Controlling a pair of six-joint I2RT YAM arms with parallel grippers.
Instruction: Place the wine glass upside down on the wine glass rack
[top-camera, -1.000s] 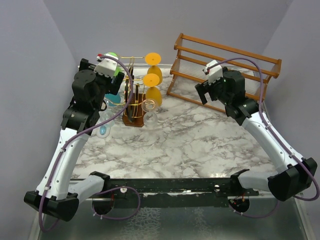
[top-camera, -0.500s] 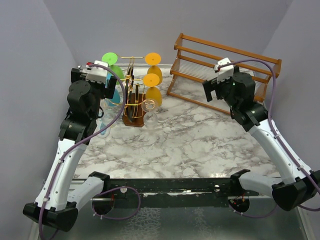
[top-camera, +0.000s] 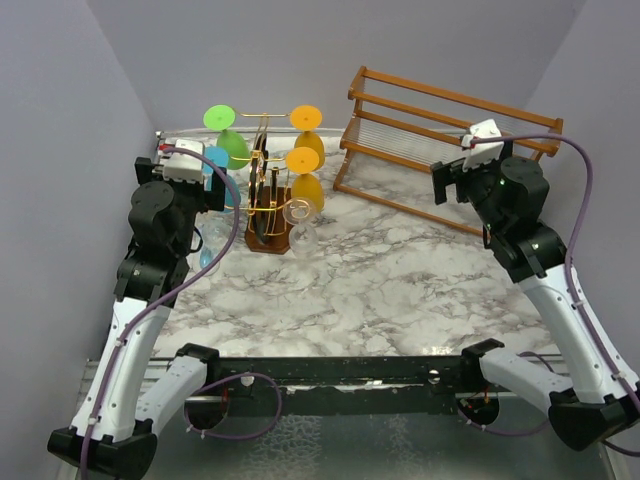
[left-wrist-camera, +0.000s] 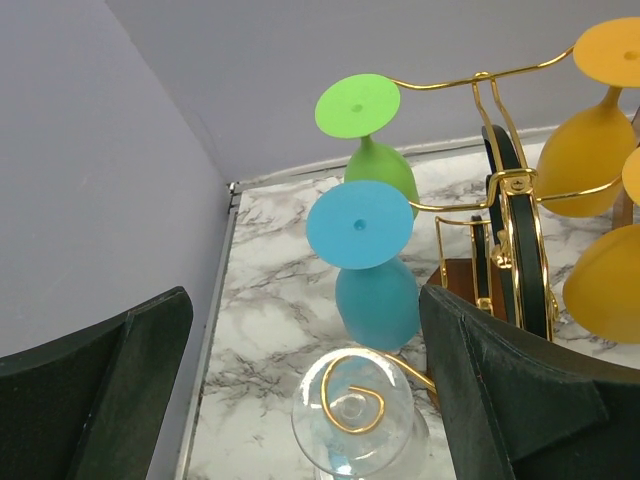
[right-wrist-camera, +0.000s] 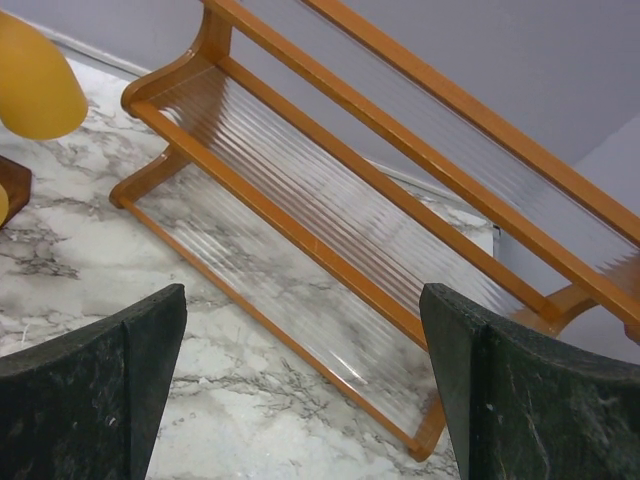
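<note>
Since both arms are holding nothing, this one's easy to call. The left gripper hangs just left of the wine glass rack, jaws spread wide. The blue wine glass hangs upside down on the rack's left side, right under a green glass. A clear glass sits lower down on a scroll end. Two orange glasses hang on the rack's right side. The right gripper, jaws also wide, is well right of the rack, over the wooden slatted rack.
</note>
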